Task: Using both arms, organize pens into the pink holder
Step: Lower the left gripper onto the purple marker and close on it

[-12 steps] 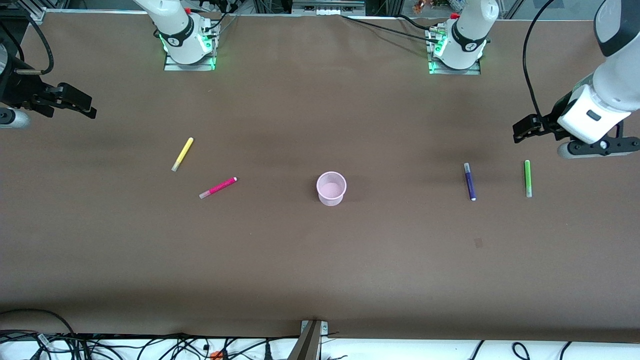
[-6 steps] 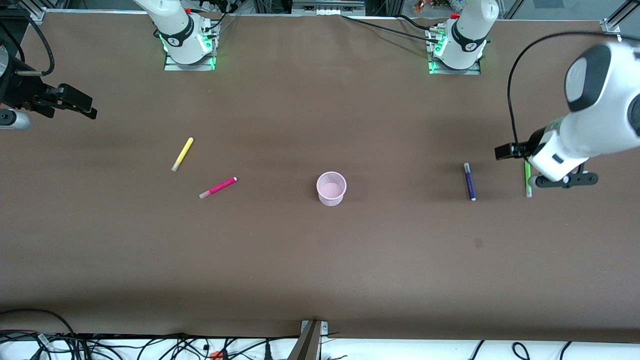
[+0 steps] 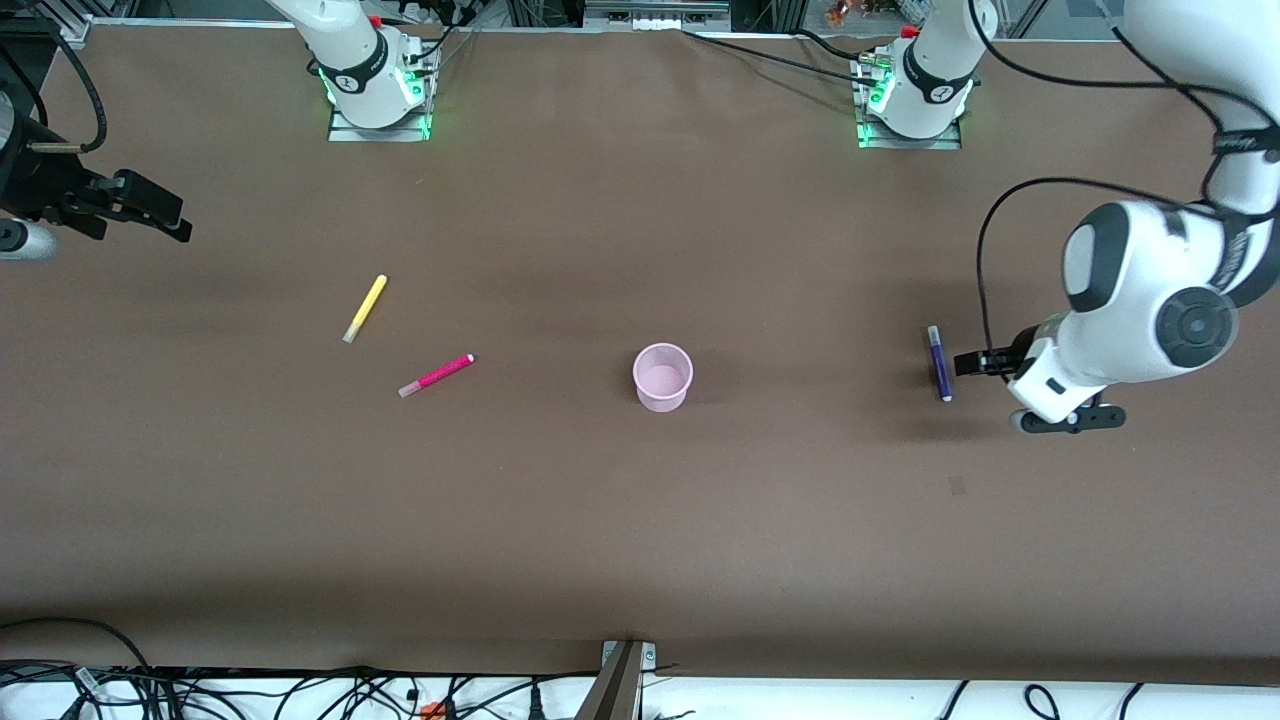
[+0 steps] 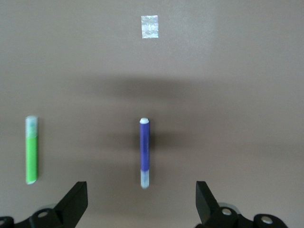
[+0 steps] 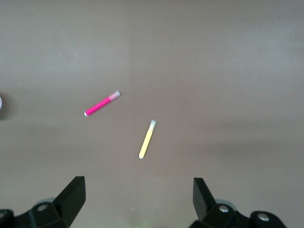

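The pink holder (image 3: 662,377) stands upright at the table's middle. The yellow pen (image 3: 364,308) and the magenta-pink pen (image 3: 436,375) lie toward the right arm's end; both show in the right wrist view, the yellow pen (image 5: 147,139) and the magenta-pink pen (image 5: 101,103). The dark purple pen (image 3: 939,362) lies toward the left arm's end. My left gripper (image 3: 972,363) is open and empty above the table just beside it; the purple pen (image 4: 145,152) lies centred ahead of the left gripper (image 4: 141,197). The lime green pen (image 4: 31,150) lies beside it, hidden by the left arm in the front view. My right gripper (image 3: 168,216) is open and waits at the right arm's end, also seen in its wrist view (image 5: 139,190).
A small pale patch (image 3: 957,486) marks the brown table cover nearer the front camera than the purple pen; it also shows in the left wrist view (image 4: 149,26). The arm bases (image 3: 378,95) stand along the table's edge farthest from the camera.
My left arm has swung in from the table's end and down toward the purple pen, and now covers the green pen in the front view. The right arm has barely moved.
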